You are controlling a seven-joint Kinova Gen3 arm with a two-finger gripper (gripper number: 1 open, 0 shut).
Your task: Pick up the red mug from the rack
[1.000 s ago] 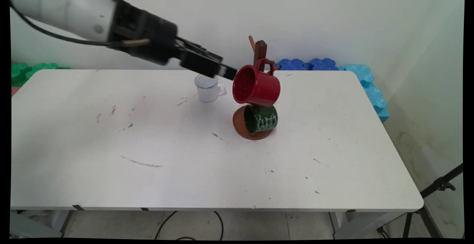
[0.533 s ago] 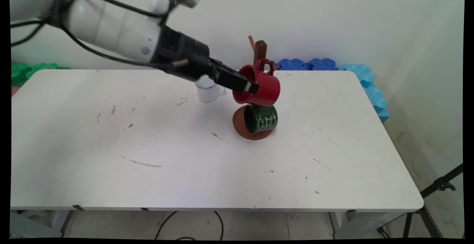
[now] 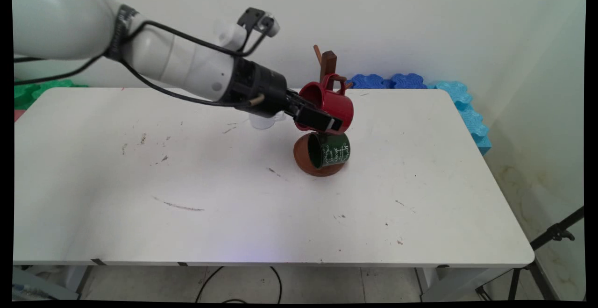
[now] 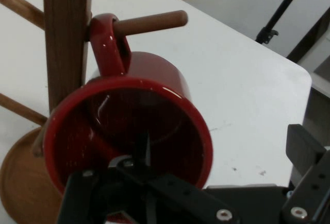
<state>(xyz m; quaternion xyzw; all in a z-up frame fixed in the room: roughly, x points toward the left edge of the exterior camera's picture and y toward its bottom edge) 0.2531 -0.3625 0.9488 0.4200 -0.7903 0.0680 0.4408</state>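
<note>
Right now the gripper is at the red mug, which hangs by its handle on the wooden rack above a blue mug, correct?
Not quite: the main view shows a green mug, not a blue one, below the red mug. The gripper is at the red mug, hanging by its handle on the wooden rack.

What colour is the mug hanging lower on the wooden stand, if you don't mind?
Dark green with white lettering, best seen in the main view.

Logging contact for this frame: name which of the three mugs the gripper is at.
The red mug, hanging on the stand's upper peg; the gripper is at its rim.
</note>
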